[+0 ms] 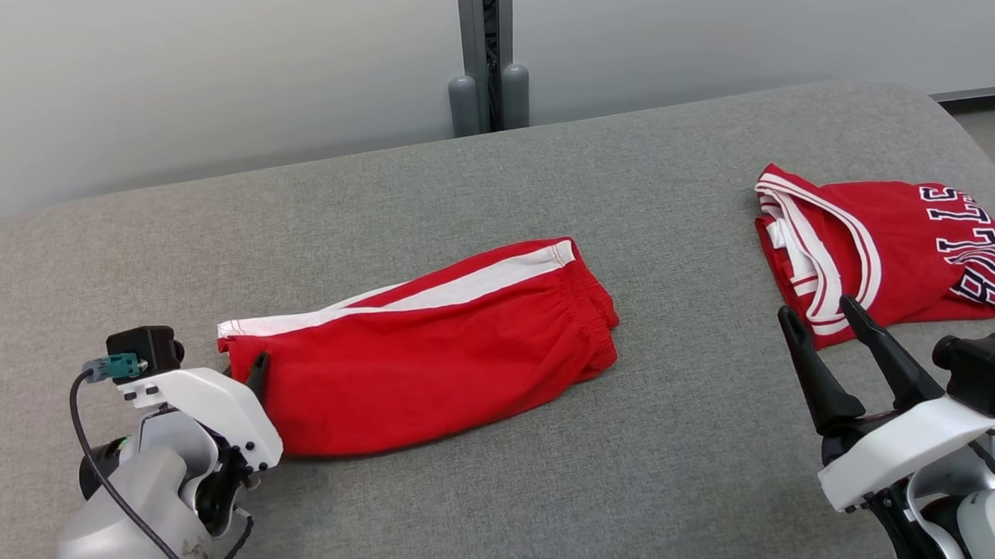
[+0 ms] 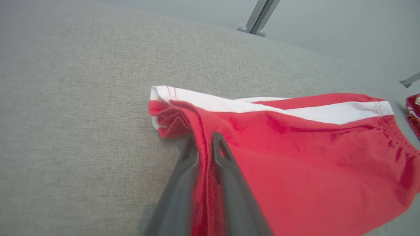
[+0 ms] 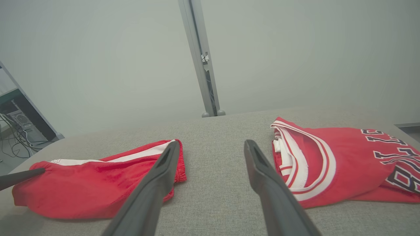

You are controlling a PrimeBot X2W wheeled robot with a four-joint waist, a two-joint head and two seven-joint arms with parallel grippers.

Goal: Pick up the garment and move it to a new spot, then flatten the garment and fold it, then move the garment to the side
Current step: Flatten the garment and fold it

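Note:
The garment, red shorts [image 1: 434, 358] with a white side stripe, lies folded flat near the middle of the grey padded table [image 1: 557, 495]. My left gripper [image 1: 258, 370] is at its left end, shut on a pinched fold of the red cloth [image 2: 203, 139]; the left wrist view shows fabric bunched between the two fingers. In the right wrist view the shorts [image 3: 98, 183] lie at the lower left, with a left gripper finger [image 3: 19, 177] touching their end. My right gripper [image 1: 816, 309] stands open above the table at the right, holding nothing, and its fingers spread wide [image 3: 212, 144].
A folded red jersey [image 1: 891, 245] with white trim and dark lettering lies at the table's right, just beyond my right gripper. A grey post [image 1: 488, 53] rises behind the far edge against a pale wall. Bare grey surface lies between the two garments.

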